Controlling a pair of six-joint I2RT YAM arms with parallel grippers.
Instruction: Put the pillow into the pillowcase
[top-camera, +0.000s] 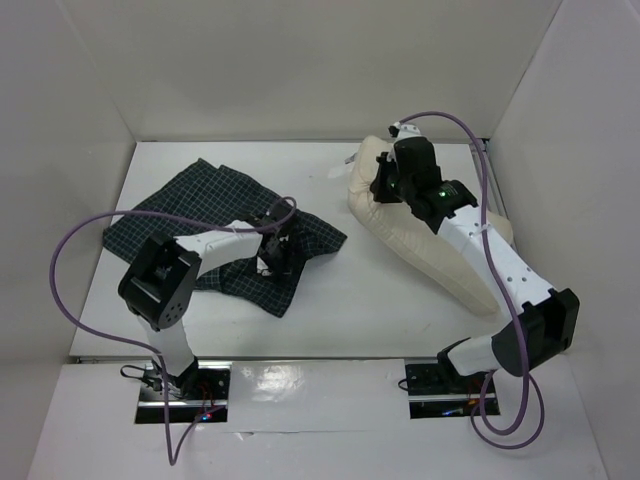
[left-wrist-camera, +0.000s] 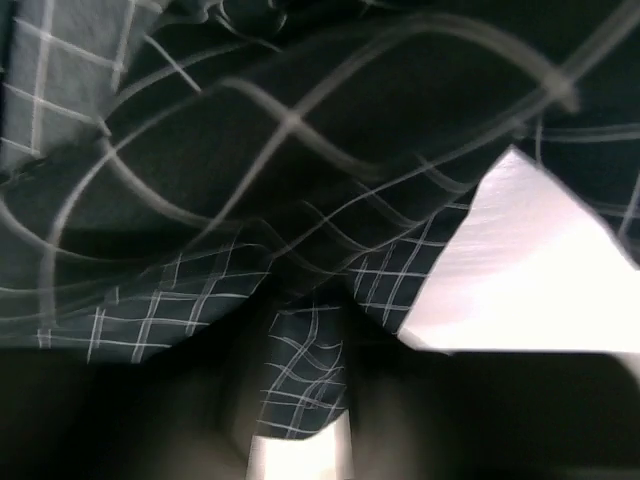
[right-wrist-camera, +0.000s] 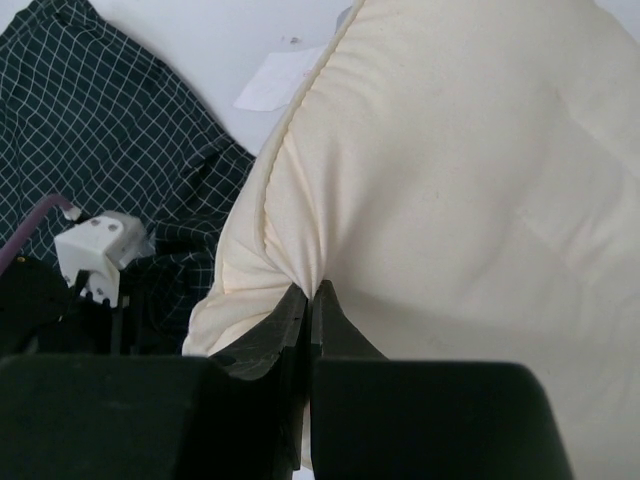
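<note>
The grasping step is judged in hand: a fold of the plump cream fabric pillow (top-camera: 405, 235), at the worktop's (top-camera: 400, 320) right, is pinched in the closed right hand (right-wrist-camera: 312, 300), the crumpled navy white-checked cloth pillowcase (top-camera: 190, 205) at left is straddled by the left hand (top-camera: 277, 248) (grip not discernible), and its mouth must next be held open.
</note>
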